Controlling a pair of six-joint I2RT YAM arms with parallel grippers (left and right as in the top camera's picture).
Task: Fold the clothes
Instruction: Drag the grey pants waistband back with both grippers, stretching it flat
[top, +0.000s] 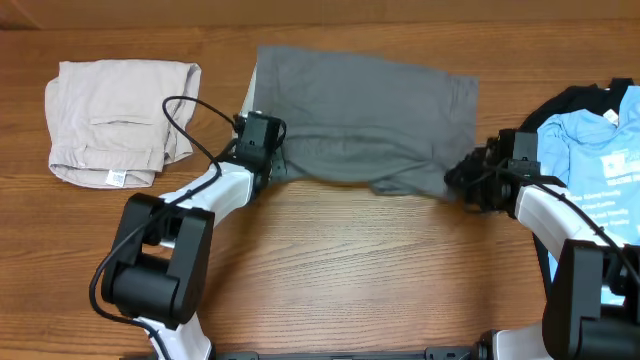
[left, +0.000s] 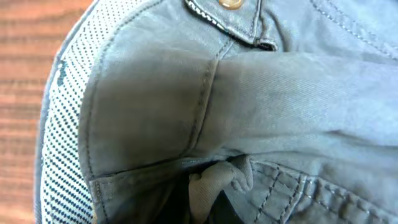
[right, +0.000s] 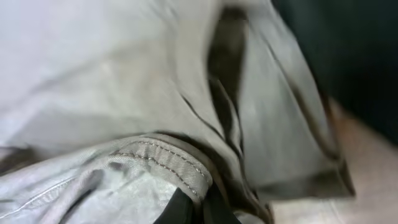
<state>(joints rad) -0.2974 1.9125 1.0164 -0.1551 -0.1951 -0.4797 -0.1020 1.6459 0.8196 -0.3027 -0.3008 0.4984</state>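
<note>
Wooden bench (top: 350, 260) carried the grey shorts (top: 370, 110) at its middle. Left jaws and right jaws each pinched the near edge, one at either end. The fold looked just begun; next, the left should open and grip again while the right keeps hold.

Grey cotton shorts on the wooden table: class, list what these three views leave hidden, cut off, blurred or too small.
1. Overhead: fingertips of the left gripper and right gripper, buried in the near edge of the grey cotton shorts.
2. Right wrist: fabric blurred, details soft.
3. Overhead: black garment, mostly under the light blue printed T-shirt; both cut by the right edge.
4. Overhead: T-shirt print and the label on the beige folded shorts, too small to read.
</note>
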